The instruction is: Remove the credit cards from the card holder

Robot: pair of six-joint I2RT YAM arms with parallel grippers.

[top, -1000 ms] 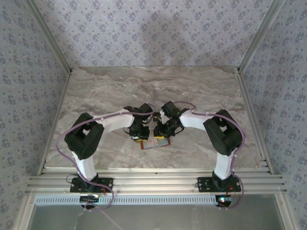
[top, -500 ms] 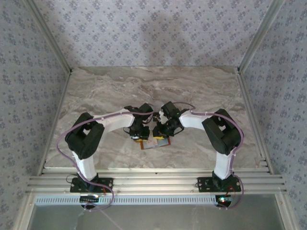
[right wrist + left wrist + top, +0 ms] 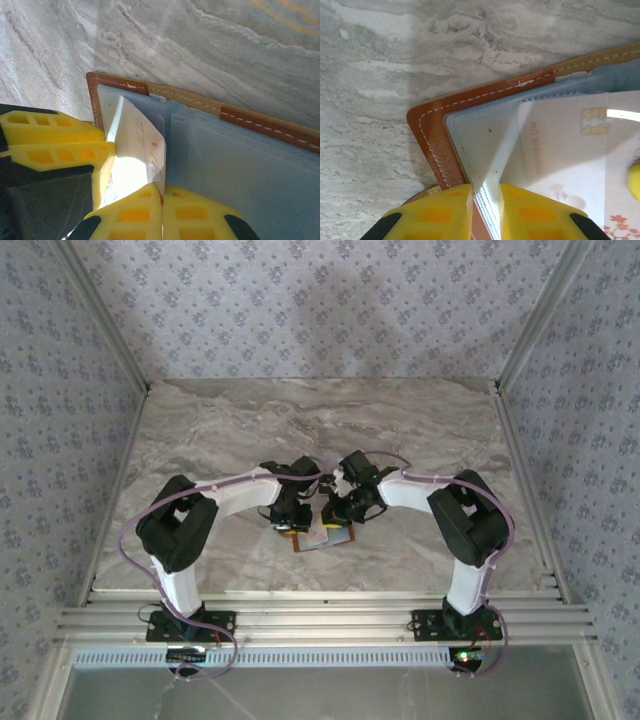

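The card holder, an orange-brown leather wallet with a grey-blue lining, lies open on the marble table between both arms. My left gripper is part open on the holder's left flap, its yellow fingertips apart, pressing down at the leather edge and the stacked clear sleeves. A pale credit card with a gold chip stands tilted up out of a pocket. My right gripper is shut on the lower corner of that card. In the top view the right gripper sits just right of the left one.
The marble tabletop stretches away behind the grippers. Aluminium rails run along the near edge, and patterned walls enclose the left, right and back sides.
The right gripper's jaws have closed onto the card's corner. The left gripper keeps its place on the holder.
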